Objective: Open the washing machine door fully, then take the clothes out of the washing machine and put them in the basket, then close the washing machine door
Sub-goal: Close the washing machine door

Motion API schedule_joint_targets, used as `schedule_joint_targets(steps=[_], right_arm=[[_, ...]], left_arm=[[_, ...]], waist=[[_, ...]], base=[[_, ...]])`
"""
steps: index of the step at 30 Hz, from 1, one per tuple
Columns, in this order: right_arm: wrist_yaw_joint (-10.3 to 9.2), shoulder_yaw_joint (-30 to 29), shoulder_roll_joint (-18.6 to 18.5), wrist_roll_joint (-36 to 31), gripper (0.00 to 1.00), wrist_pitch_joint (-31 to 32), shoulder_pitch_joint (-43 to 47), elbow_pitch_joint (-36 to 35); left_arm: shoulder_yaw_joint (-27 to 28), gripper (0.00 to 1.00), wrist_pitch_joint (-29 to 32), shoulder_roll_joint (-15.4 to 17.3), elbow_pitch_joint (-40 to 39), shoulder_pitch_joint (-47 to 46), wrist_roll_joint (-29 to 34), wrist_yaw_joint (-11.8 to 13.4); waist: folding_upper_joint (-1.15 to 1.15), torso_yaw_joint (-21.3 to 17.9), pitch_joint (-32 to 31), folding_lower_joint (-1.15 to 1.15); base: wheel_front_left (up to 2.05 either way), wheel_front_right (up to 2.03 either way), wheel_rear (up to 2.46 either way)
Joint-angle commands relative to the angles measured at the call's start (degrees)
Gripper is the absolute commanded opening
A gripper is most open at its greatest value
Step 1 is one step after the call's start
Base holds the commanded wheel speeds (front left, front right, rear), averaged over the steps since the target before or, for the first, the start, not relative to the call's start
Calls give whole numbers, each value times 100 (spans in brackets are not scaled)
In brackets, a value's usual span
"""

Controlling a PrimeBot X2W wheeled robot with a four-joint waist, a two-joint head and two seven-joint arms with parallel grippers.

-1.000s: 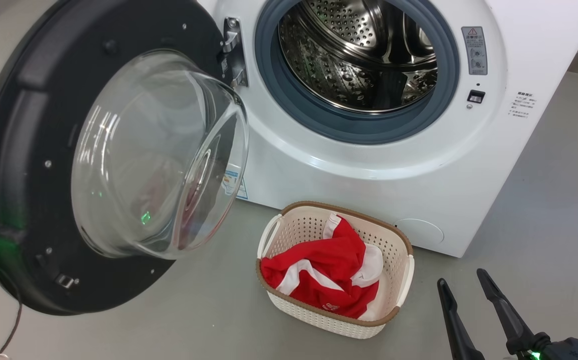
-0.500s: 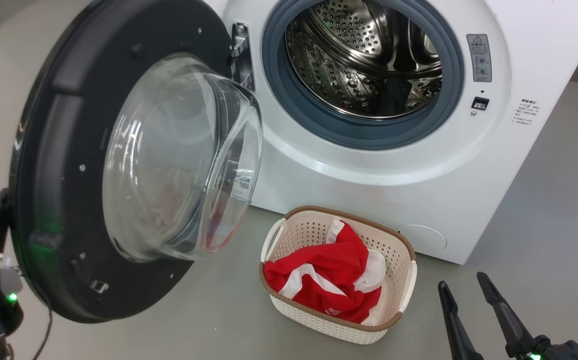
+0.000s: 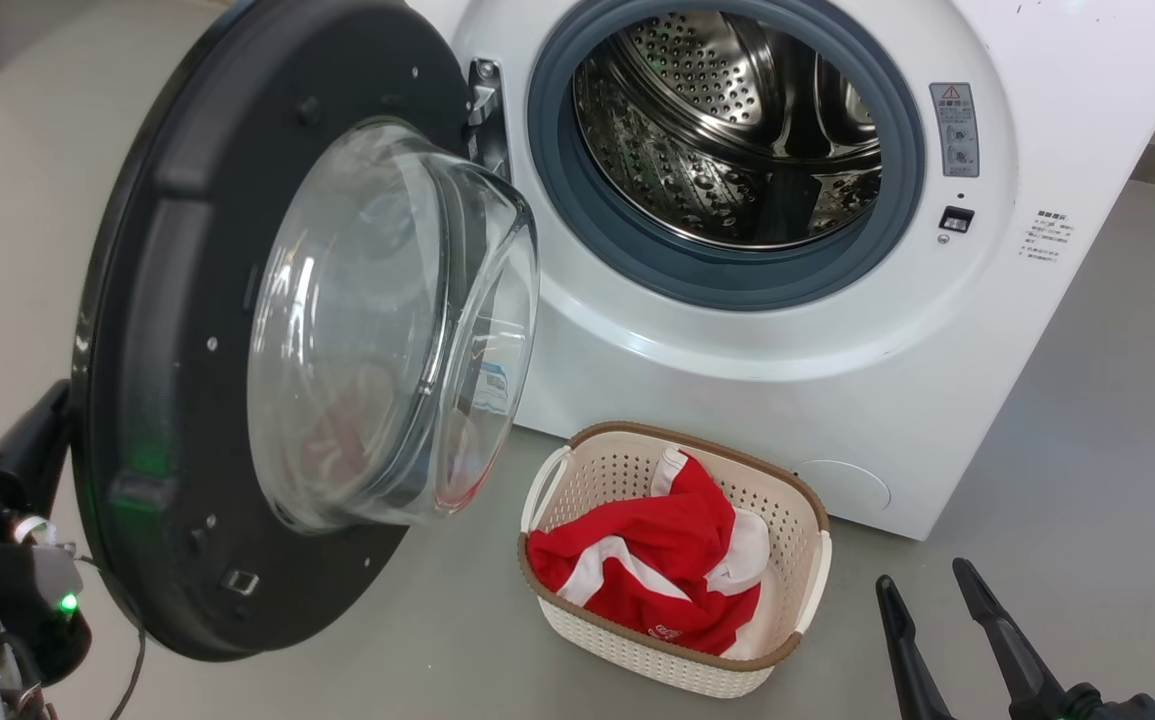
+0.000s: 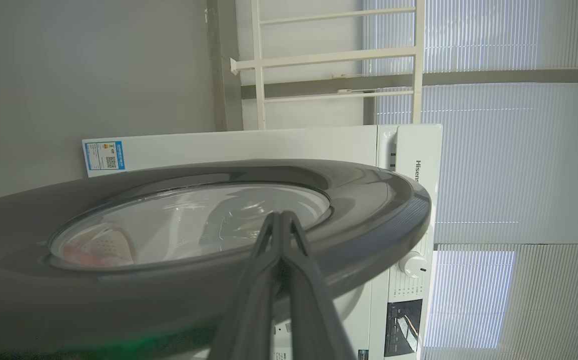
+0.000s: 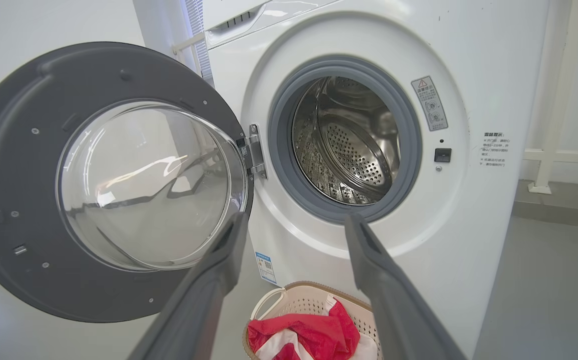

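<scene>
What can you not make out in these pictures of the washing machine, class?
Floor of the cream perforated plastic basket: head view, covered by red-and-white fabric clothes.
Lower front of the perforated steel drum: head view, behind the grey rubber ring.
Print on the grey warning label: head view, too small.

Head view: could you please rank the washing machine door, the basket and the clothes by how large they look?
1. washing machine door, largest, though nearness to the camera inflates it.
2. basket.
3. clothes, lying inside the basket.
</scene>
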Motion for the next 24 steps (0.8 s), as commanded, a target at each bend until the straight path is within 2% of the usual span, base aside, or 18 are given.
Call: schedule_joint_targets(steps=[1, 14, 24], right_arm=[[9, 152, -51, 73, 100, -61, -103, -125], [9, 144, -51, 98, 100, -72, -88, -140], [9, 140, -51, 115, 100, -74, -126, -140]], left_arm=[[3, 0, 112, 55, -224, -37, -77, 25], [-534, 0, 64, 1, -760, 271, -511, 192], [-1251, 0, -228, -2, -1187, 516, -1098, 142]], waist=[[0, -11, -5, 0], [0, -96, 28, 0], [0, -197, 87, 0]], base=[[0, 0, 0], [0, 0, 0], [0, 0, 0]])
